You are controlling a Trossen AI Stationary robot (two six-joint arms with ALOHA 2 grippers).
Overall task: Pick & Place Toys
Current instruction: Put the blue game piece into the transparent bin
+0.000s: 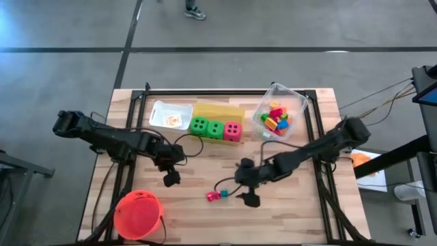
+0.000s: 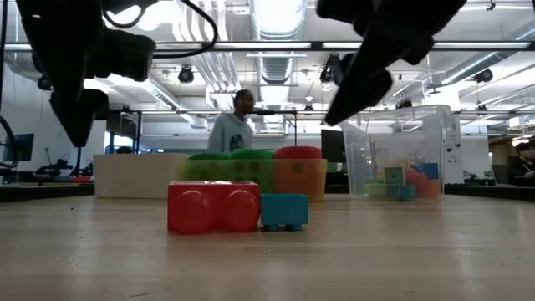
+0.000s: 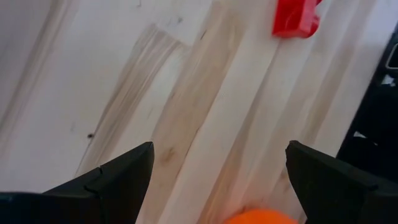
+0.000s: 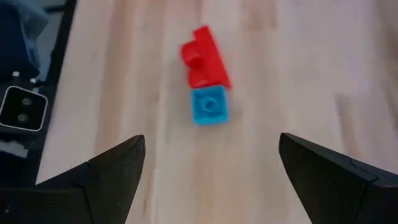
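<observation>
Right tool (image 1: 250, 198) hangs wide open and empty, just beside the red block (image 4: 205, 58) and blue block (image 4: 209, 106), which touch end to end on the tabletop (image 1: 287, 219), pair lying dead ahead. Left tool (image 1: 171, 179), also open and empty, sits farther from them.

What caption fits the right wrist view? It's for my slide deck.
Open right gripper hovers over a red block touching a blue block on the wooden table.
</observation>
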